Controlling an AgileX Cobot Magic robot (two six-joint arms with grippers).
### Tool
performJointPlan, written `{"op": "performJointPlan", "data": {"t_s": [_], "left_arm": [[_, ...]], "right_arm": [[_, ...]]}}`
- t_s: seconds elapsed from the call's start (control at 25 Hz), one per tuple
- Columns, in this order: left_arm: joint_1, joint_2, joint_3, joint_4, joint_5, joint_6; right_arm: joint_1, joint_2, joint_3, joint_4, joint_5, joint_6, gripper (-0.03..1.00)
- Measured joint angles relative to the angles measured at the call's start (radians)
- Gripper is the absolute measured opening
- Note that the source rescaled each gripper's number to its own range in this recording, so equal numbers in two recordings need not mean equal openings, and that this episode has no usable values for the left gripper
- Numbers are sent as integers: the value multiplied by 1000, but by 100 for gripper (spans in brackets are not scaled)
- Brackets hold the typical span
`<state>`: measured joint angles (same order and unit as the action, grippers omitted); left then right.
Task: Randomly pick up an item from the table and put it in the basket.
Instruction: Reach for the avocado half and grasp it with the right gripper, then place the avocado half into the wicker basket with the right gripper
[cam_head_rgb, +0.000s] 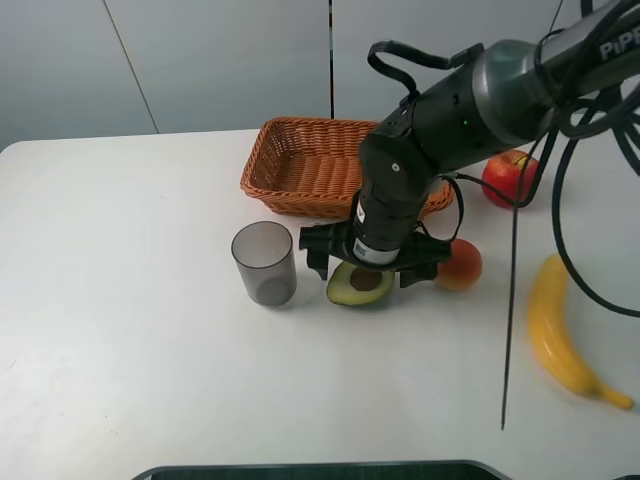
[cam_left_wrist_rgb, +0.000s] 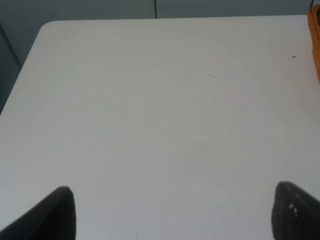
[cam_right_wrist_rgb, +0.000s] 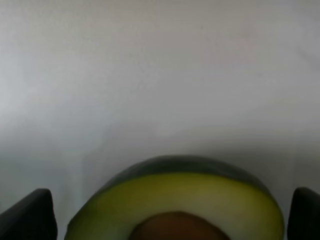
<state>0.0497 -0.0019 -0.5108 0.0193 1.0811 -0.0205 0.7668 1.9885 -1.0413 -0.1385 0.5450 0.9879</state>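
While the white bench (cam_head_rgb: 120, 330) carries everything, the basket (cam_head_rgb: 300, 165) sits toward its far edge. The right gripper (cam_head_rgb: 366, 268) hangs released, jaws wide, straddling the avocado (cam_head_rgb: 358, 287). The left gripper (cam_left_wrist_rgb: 172, 215) is likewise released, above the bench. The avocado lies pit up on the bench, near the basket, between the cup (cam_head_rgb: 264, 262) and an orange-red fruit (cam_head_rgb: 462, 266).
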Motion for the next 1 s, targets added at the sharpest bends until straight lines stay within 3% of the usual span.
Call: {"op": "performJointPlan", "data": {"t_s": [0.08,0.16,0.2,0.24,0.28,1.0], "left_arm": [[0,0,0,0,0,0],[0,0,0,0,0,2],[0,0,0,0,0,4],[0,0,0,0,0,4],[0,0,0,0,0,4],[0,0,0,0,0,0]], "right_arm": [[0,8,0,0,-2,-1,98],[0,10,0,0,-4,-1,82],[0,10,0,0,-4,-1,57],[0,10,0,0,-4,-1,13],[0,10,0,0,-4,-1,0],[0,-9,0,-2,-19,-26,0]]}}
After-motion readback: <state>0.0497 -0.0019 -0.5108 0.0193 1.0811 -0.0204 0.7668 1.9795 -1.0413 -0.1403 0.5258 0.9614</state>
